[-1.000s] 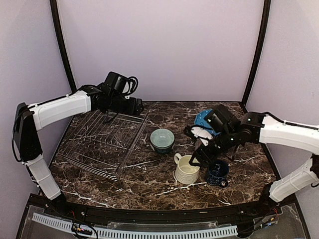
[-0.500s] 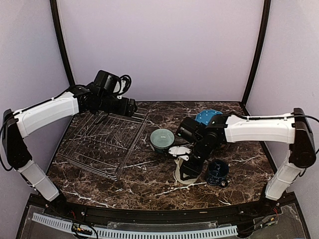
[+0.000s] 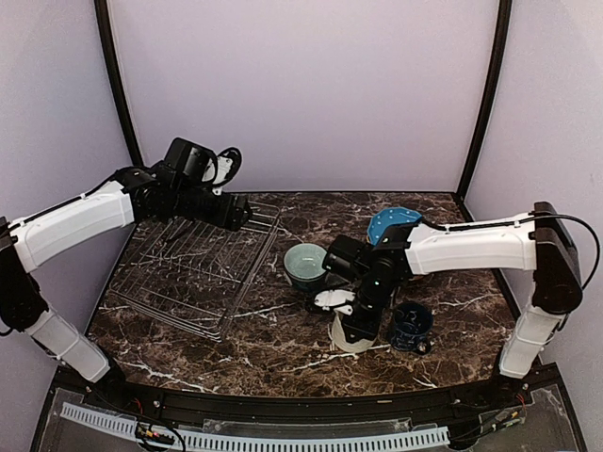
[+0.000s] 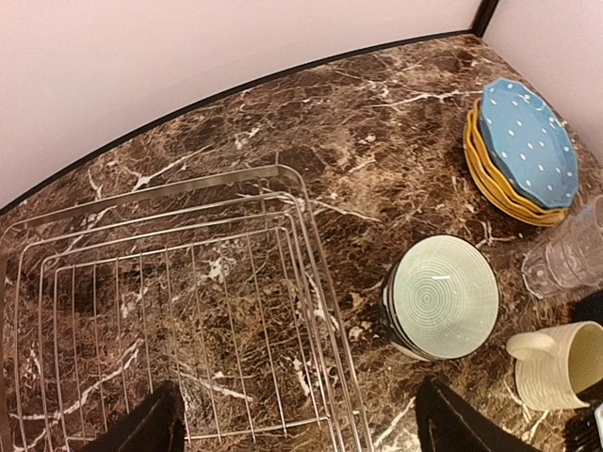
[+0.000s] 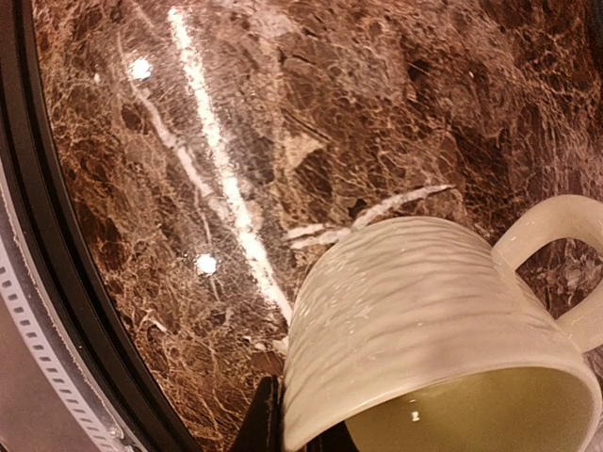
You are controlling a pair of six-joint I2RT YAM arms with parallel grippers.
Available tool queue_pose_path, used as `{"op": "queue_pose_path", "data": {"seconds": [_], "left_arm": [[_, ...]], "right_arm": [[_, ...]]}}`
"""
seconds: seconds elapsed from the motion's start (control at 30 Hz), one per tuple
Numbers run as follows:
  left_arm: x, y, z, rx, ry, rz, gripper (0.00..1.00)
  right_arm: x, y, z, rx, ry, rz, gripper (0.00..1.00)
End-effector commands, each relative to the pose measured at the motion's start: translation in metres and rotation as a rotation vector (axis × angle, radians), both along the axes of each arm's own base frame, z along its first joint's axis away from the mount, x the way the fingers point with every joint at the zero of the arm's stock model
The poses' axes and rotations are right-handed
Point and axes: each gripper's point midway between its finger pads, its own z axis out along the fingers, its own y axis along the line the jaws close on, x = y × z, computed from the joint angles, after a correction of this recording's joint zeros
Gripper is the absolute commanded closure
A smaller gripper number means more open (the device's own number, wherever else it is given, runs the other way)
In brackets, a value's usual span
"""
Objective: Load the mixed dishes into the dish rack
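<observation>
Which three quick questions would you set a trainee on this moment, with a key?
1. True or false: the dish rack already holds a plate.
2. The right gripper is at which dish? A pale-teal bowl; B cream mug; C dark blue mug.
3. Which plate lies on top of the plate stack?
Key: 1 false; 2 B; 3 the blue dotted plate.
</observation>
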Motion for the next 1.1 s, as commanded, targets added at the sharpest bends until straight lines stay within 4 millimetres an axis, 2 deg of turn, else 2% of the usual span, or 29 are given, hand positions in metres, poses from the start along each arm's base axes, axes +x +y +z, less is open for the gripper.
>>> {"op": "queue_pose_path", "data": {"seconds": [0.0, 0.1, 0.2, 0.3, 0.33, 0.37, 0.4, 0.43, 0.47, 0.5, 0.53, 0.57, 0.67, 0.93, 1.07], "left_arm": [[-0.035, -0.012, 0.012, -0.055, -0.015, -0.190, 0.16], [-0.060, -0.029, 0.013, -0.161, 0.011, -0.320, 0.16], [-0.088, -0.045, 0.023, -0.300, 0.040, -0.452, 0.16], [-0.107, -0.056, 0.031, -0.454, 0.062, -0.518, 0.16], [-0.117, -0.059, 0.027, -0.493, 0.096, -0.553, 0.16], [-0.118, -0.062, 0.041, -0.555, 0.073, -0.561, 0.16], [-0.125, -0.064, 0.038, -0.587, 0.092, -0.584, 0.16], [-0.126, -0.066, 0.050, -0.646, 0.075, -0.589, 0.16], [-0.130, -0.067, 0.048, -0.675, 0.090, -0.604, 0.16], [-0.130, -0.070, 0.061, -0.735, 0.076, -0.610, 0.16], [-0.135, -0.071, 0.059, -0.759, 0.096, -0.627, 0.16], [-0.135, -0.073, 0.068, -0.808, 0.088, -0.632, 0.16], [-0.139, -0.075, 0.076, -0.878, 0.098, -0.660, 0.16], [-0.146, -0.079, 0.061, -0.901, 0.151, -0.668, 0.16], [-0.148, -0.083, 0.053, -0.901, 0.165, -0.670, 0.20]], "right_arm": [[-0.011, 0.016, 0.030, 0.100, -0.008, 0.053, 1.00], [-0.015, 0.033, 0.067, 0.248, -0.028, 0.091, 1.00], [-0.020, 0.053, 0.114, 0.454, -0.058, 0.145, 1.00], [-0.028, 0.069, 0.163, 0.671, -0.096, 0.206, 1.00], [-0.032, 0.073, 0.175, 0.729, -0.101, 0.227, 1.00], [-0.034, 0.077, 0.186, 0.778, -0.104, 0.246, 1.00], [-0.037, 0.080, 0.196, 0.821, -0.104, 0.263, 1.00], [-0.040, 0.084, 0.205, 0.860, -0.096, 0.283, 1.00], [-0.041, 0.087, 0.211, 0.886, -0.090, 0.296, 1.00], [-0.043, 0.090, 0.216, 0.912, -0.083, 0.310, 1.00], [-0.044, 0.093, 0.221, 0.933, -0.078, 0.322, 1.00], [-0.044, 0.097, 0.223, 0.951, -0.070, 0.330, 1.00], [-0.043, 0.105, 0.229, 0.992, -0.060, 0.347, 1.00], [-0.040, 0.111, 0.250, 1.131, -0.029, 0.366, 1.00], [-0.040, 0.111, 0.256, 1.175, -0.006, 0.376, 1.00]]}}
